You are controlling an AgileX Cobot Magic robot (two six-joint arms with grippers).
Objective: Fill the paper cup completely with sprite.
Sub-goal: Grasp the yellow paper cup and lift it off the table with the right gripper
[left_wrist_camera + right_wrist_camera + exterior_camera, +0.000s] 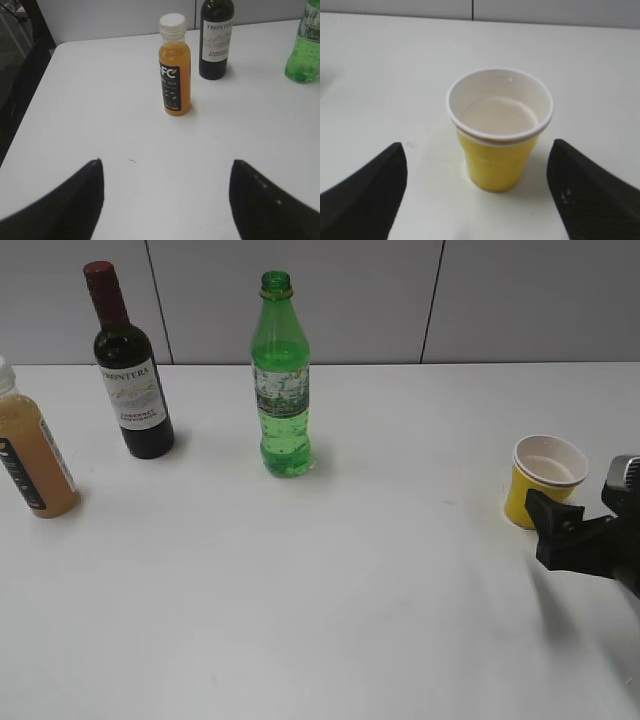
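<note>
The paper cup (546, 480) stands upright near the right edge of the bench (350, 590), its white inside partly filled with liquid. Just in front of it the right gripper (477, 197) moves with its jaws spread wide, touching nothing. Well apart, toward the back, the sprite (281, 375) stands uncapped, the wine bottle (130, 365) and juice bottle (30, 445) off to its left. The left gripper (167, 200) also gapes, facing the juice bottle.
</note>
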